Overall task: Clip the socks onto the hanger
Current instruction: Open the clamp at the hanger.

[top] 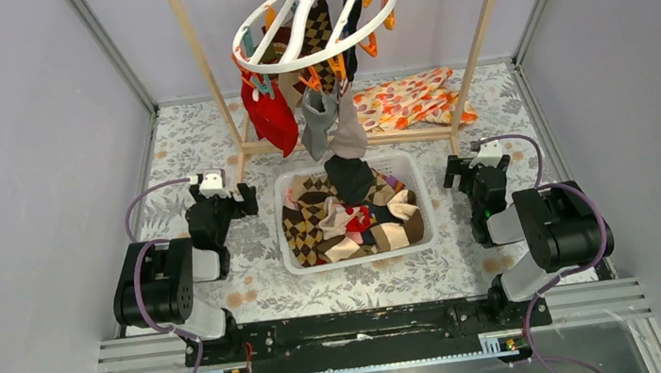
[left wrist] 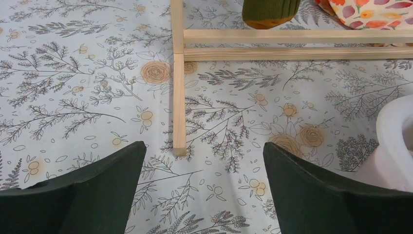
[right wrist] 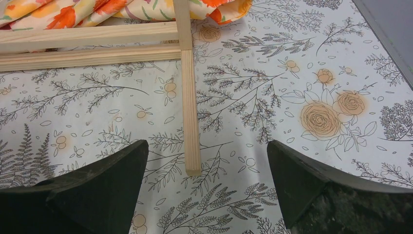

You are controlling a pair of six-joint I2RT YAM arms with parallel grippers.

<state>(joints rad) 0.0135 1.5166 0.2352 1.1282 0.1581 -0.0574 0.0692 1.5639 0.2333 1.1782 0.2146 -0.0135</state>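
Note:
The hanger (top: 315, 17), a white ring with orange and teal clips, hangs from the wooden rack at the back. Red (top: 271, 118), grey (top: 317, 123) and beige (top: 350, 134) socks dangle from its clips, and a checked one (top: 318, 31) shows under the ring. More socks (top: 326, 220) are piled in the white bin (top: 355, 260), a black one (top: 351, 179) on top. My left gripper (top: 243, 198) (left wrist: 204, 151) is open left of the bin. My right gripper (top: 452, 173) (right wrist: 207, 146) is open right of it. Both are empty.
Each gripper faces a foot of the wooden rack (left wrist: 179, 97) (right wrist: 190, 112), low over the floral tablecloth. An orange-and-white floral cloth (top: 411, 100) (right wrist: 97, 12) lies behind the rack's crossbars. A green sock tip (left wrist: 270, 12) hangs above the bars. The bin wall (left wrist: 397, 141) is at my left gripper's right.

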